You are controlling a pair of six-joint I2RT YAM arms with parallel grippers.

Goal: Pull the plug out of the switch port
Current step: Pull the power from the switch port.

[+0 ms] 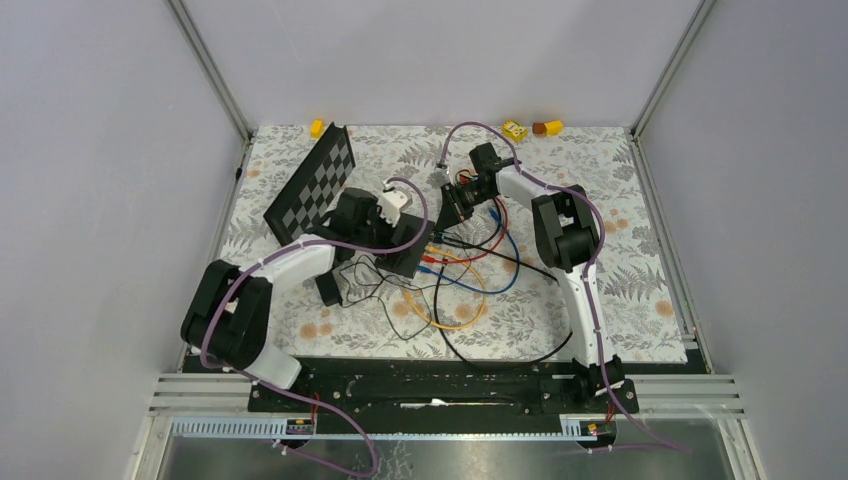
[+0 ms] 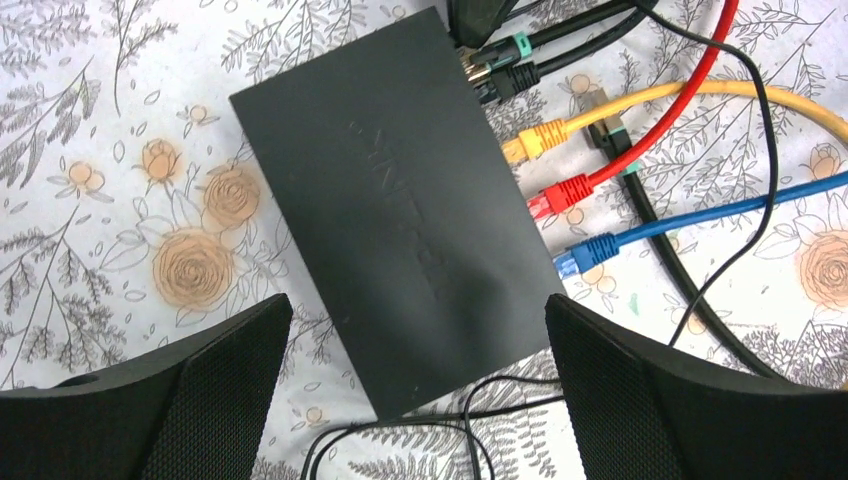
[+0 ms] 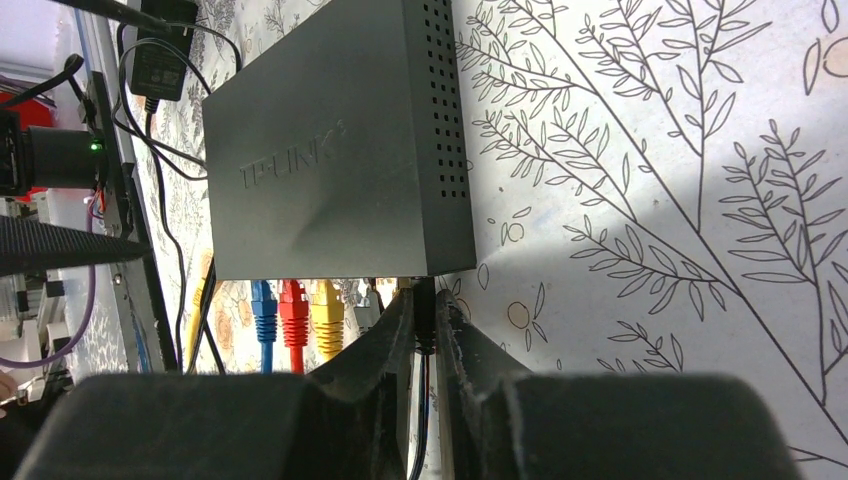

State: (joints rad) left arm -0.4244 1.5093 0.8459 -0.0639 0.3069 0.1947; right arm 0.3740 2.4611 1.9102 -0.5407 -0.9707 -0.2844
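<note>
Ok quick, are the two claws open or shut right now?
Left gripper: open, holding nothing, over the switch.
Right gripper: shut on a black plug at the switch's edge.

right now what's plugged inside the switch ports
The switch takes a blue plug, a red plug, a yellow plug and a black plug pinched by the right gripper. The port openings are covered by the casing.

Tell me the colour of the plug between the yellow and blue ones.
Red plug; the left wrist view shows it best.
</note>
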